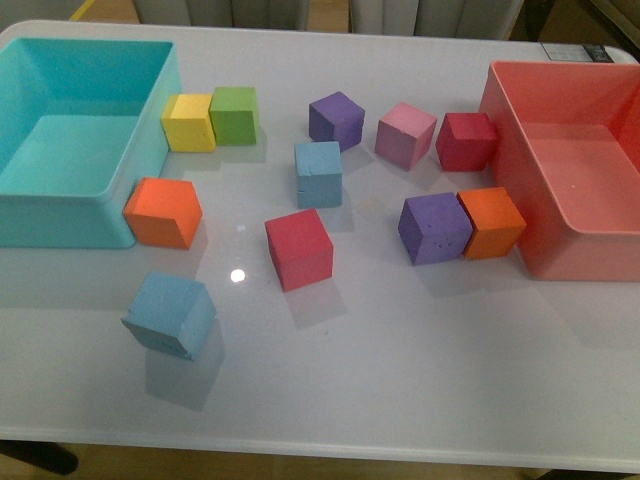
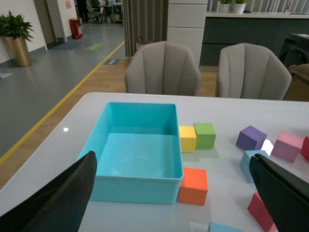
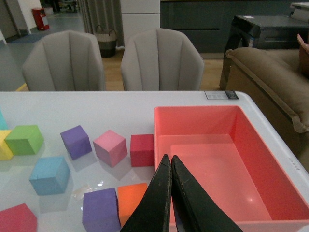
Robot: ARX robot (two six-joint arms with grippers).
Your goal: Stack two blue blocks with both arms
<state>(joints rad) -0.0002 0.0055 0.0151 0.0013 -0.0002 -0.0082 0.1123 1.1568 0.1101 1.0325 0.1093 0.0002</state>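
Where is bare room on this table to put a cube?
Most room: the near part of the white table, right of the near sky-blue foam cube, in front of the nearer red foam cube and the coral plastic bin. A narrower strip runs along the far edge between the turquoise plastic bin and the coral one. The middle is crowded with cubes.

Bright, even overhead light, low contrast. Front view sharp throughout. Small round lamp glare on glossy white table (image 1: 420, 370) just left of centre red cube (image 1: 298, 248). Soft pale shadows spread on camera side of that cube and of neighbours around it. Wrist views equally bright, crisp
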